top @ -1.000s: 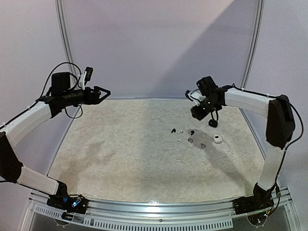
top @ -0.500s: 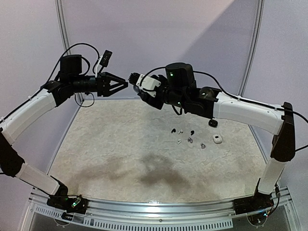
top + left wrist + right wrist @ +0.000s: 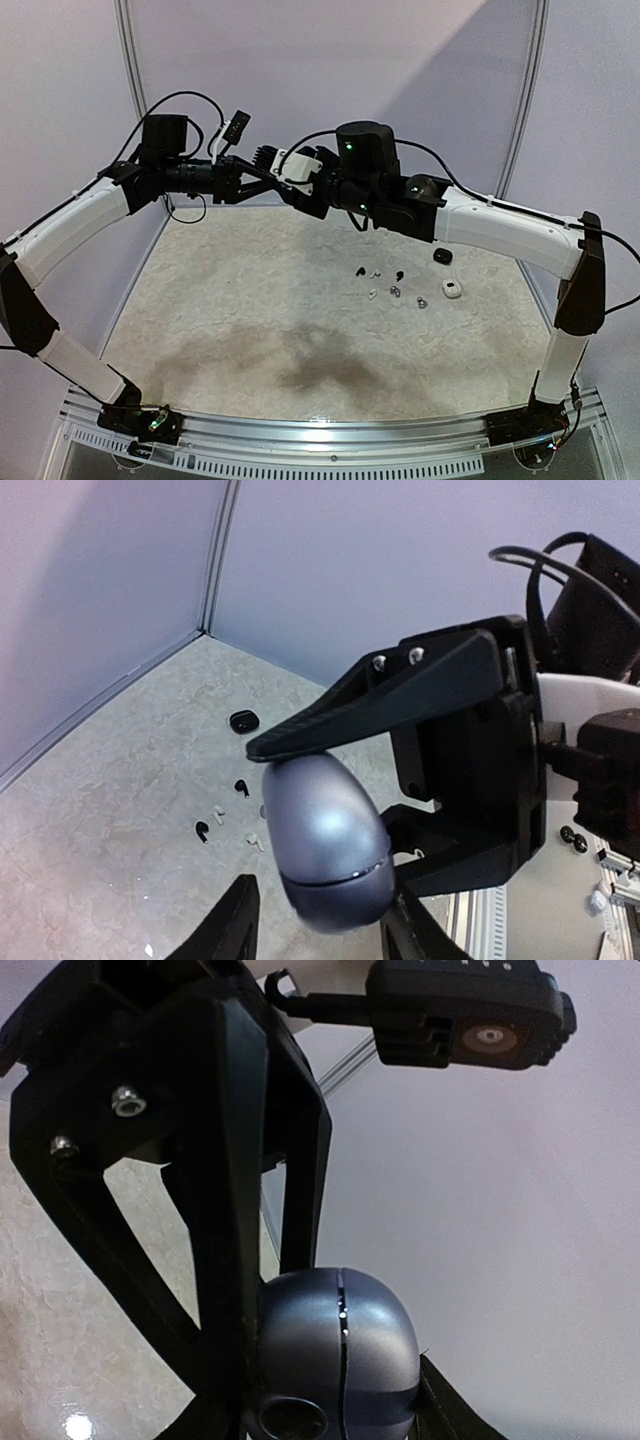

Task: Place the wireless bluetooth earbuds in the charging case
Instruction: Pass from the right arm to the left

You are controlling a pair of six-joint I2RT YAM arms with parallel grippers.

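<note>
A silvery-blue pebble-shaped charging case (image 3: 325, 850) hangs high above the table, its lid closed, where both arms meet. My right gripper (image 3: 330, 1380) is shut on it; its black fingers (image 3: 380, 705) clamp the case from above and below in the left wrist view. My left gripper (image 3: 322, 890) straddles the case's lower end. One of its fingers touches the case and the other stands a small gap off. The wireless bluetooth earbuds (image 3: 385, 282) lie loose on the mat, right of centre: black, white and grey pieces (image 3: 230, 815).
A small black case (image 3: 442, 256) and a small white case (image 3: 451, 289) sit on the mat to the right of the earbuds. Purple walls and a metal frame close in the table. Both arms cast shadows on the mat's near half.
The right arm swung left and up with the case. The left gripper moved right to meet it, and its jaws have narrowed around the case.
</note>
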